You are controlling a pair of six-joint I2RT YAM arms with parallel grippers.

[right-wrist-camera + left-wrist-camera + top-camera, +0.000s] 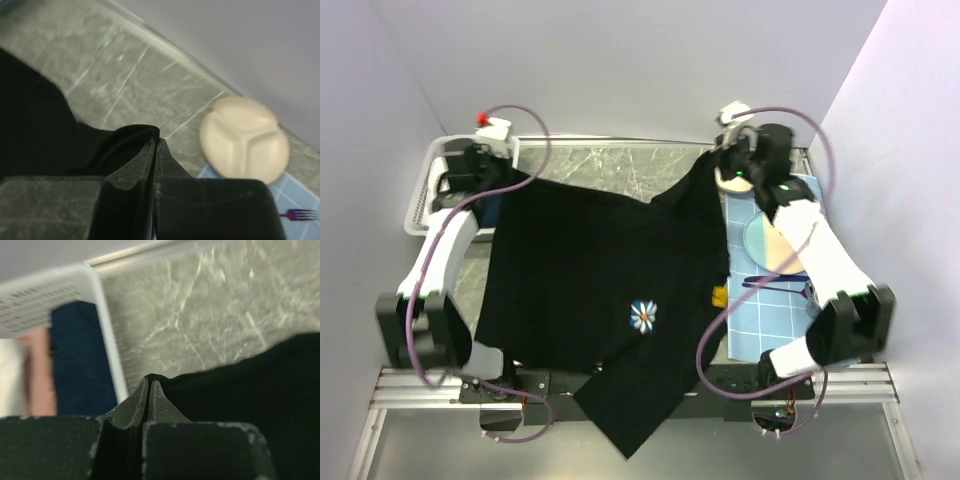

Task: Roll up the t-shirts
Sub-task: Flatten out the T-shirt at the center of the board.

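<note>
Pale walls enclose a grey marbled table [610, 165], over which the black t-shirt [590, 270] is spread, flower print up, with one lower corner hung past the near edge. Its far edge is pinched at two places. The left gripper [149, 389] is closed on the cloth beside the white basket [107, 340], and the right gripper [155, 145] is closed on a fold near the blue mat [760, 325]. No roll is seen yet. Only the laying-out is judged to be in hand, so all the rolling is left.
</note>
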